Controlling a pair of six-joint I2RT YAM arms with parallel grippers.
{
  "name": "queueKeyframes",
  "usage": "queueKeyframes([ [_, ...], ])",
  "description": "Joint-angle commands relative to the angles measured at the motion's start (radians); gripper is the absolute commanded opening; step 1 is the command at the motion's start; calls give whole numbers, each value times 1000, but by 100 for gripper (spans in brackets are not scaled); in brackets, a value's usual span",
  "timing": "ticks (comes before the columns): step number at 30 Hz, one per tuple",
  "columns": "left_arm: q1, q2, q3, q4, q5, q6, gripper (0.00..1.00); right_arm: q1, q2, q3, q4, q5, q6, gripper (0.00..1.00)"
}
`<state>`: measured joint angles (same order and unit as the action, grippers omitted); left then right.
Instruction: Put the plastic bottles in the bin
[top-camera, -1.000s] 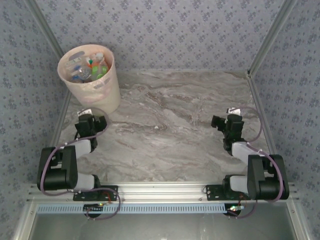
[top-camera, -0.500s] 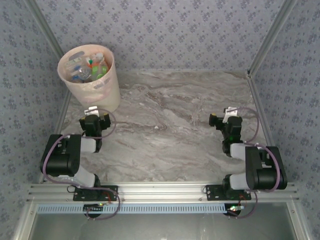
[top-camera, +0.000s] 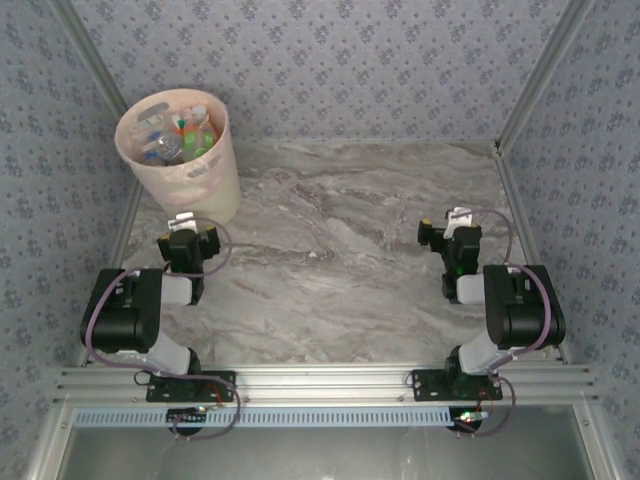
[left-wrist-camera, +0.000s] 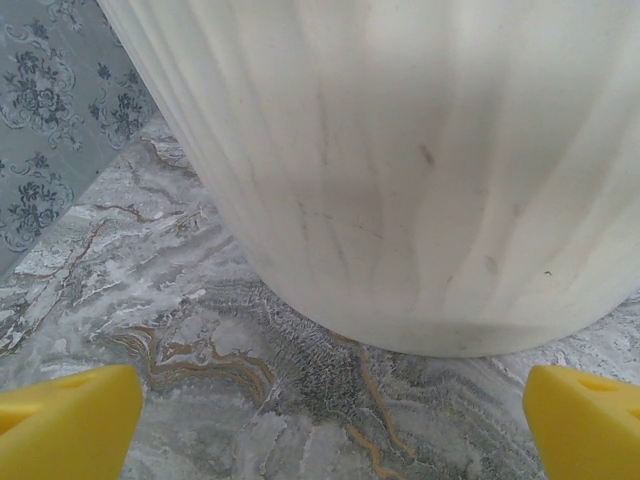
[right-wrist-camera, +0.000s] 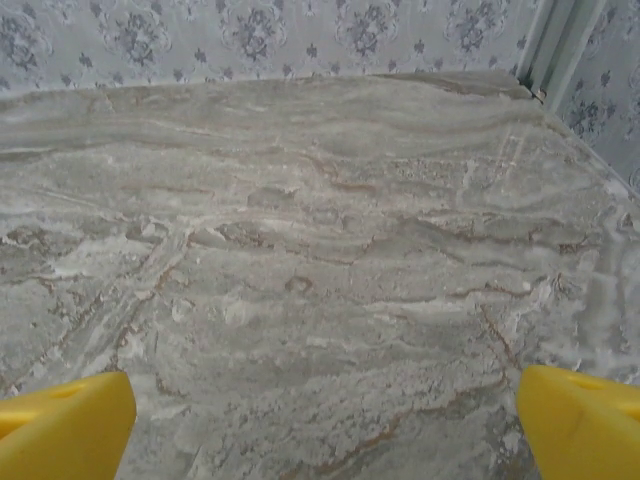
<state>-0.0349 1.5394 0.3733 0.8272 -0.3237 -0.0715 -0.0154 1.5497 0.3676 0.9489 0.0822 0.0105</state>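
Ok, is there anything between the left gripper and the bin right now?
Nothing visible. The left gripper is open and faces the wall of the bin, with just the marble table between them. The plastic bottles lie inside the bin.

I'm working in a robot test cell, not a real room — floral blue wall panels (top-camera: 330, 60) held in bare aluminium posts (top-camera: 533, 80) box in a marble-print worktop (top-camera: 350, 250). My left arm (top-camera: 125, 325) and right arm (top-camera: 520, 315) are bolted to an aluminium rail (top-camera: 320, 383) at the near edge, cables (top-camera: 92, 340) exposed — a lab rig dressed homely, with a pale pink bin (top-camera: 195, 185) in its far left corner.
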Motion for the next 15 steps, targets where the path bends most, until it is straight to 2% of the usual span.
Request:
queueKeyframes([
  [1,3,-10,17,30,-10,-7,98,-5,-9,-7,-53,23,14,100],
  [15,4,-9,17,30,-10,-7,98,-9,-9,2,-67,-19,4,100],
])
